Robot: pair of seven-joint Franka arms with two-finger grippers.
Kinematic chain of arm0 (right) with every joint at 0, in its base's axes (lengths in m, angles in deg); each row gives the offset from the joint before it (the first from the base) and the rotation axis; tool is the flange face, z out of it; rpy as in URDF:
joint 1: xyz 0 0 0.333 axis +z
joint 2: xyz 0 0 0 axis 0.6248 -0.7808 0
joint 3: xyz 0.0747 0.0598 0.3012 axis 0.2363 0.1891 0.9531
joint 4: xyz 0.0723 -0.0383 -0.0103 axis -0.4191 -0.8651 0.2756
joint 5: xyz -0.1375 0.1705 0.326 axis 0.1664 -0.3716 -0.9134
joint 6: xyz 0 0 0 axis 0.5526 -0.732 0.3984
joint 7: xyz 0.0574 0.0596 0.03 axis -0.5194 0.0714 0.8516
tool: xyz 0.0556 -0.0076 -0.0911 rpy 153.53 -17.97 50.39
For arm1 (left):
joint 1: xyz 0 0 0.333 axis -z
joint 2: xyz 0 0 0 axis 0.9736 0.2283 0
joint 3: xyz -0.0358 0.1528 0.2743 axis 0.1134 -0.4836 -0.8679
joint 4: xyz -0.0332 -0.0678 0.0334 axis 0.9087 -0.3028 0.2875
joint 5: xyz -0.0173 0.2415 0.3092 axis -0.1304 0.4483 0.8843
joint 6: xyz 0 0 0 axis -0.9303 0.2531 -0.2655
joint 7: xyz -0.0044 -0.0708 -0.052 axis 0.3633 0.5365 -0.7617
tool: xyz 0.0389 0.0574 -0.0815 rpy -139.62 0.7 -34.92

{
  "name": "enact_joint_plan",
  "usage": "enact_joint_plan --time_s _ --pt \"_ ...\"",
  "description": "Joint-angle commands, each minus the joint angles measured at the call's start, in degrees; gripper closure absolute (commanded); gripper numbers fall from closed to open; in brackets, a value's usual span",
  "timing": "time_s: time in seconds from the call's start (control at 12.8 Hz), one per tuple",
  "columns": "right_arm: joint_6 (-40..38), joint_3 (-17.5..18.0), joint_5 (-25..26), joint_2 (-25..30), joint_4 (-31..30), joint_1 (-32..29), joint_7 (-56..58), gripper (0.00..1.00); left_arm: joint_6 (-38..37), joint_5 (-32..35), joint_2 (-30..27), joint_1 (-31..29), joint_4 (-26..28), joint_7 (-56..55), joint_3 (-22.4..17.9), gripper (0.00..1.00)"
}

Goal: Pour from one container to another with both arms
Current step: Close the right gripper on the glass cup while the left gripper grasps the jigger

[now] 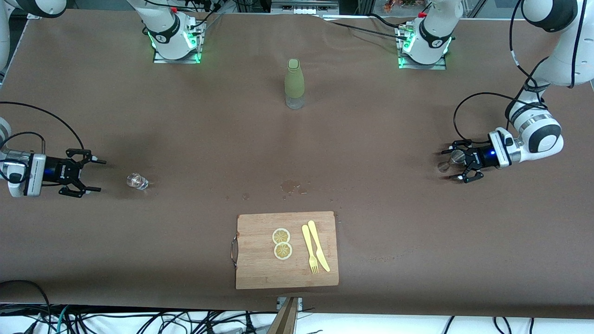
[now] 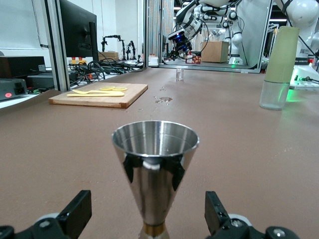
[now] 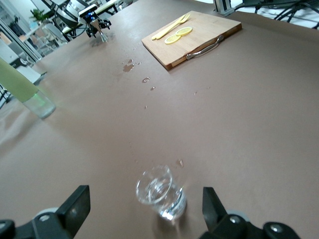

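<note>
A steel jigger (image 1: 457, 157) stands on the brown table at the left arm's end. My left gripper (image 1: 455, 163) is low around it and open; in the left wrist view the jigger (image 2: 155, 164) stands in the gap, clear of both fingers (image 2: 75, 215) of the left gripper (image 2: 147, 219). A small clear glass (image 1: 137, 181) stands at the right arm's end. My right gripper (image 1: 100, 175) is open, well above it and a short way off. In the right wrist view the glass (image 3: 160, 191) sits just ahead of the open right gripper (image 3: 144, 211).
A green bottle with a clear base (image 1: 294, 83) stands mid-table near the arm bases. A wooden cutting board (image 1: 260, 273) near the front camera carries two lemon slices (image 1: 281, 243) and a yellow knife and fork (image 1: 315, 250). Small wet spots (image 1: 291, 186) mark the cloth.
</note>
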State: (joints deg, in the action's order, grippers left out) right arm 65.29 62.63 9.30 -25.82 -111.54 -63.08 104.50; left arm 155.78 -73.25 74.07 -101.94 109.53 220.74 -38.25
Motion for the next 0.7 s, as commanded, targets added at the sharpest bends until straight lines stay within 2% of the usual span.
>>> enact_joint_plan --time_s 0.0,0.63 --pt "0.75 0.22 -1.56 -1.9 2.74 0.85 -0.46 0.0 -2.03 -1.99 1.68 0.53 -0.78 5.2 -0.54 0.0" --pt "1.1 0.22 -1.83 -5.42 3.01 1.12 10.16 0.0 -4.49 -2.52 2.03 0.71 -0.87 5.2 -0.54 0.04"
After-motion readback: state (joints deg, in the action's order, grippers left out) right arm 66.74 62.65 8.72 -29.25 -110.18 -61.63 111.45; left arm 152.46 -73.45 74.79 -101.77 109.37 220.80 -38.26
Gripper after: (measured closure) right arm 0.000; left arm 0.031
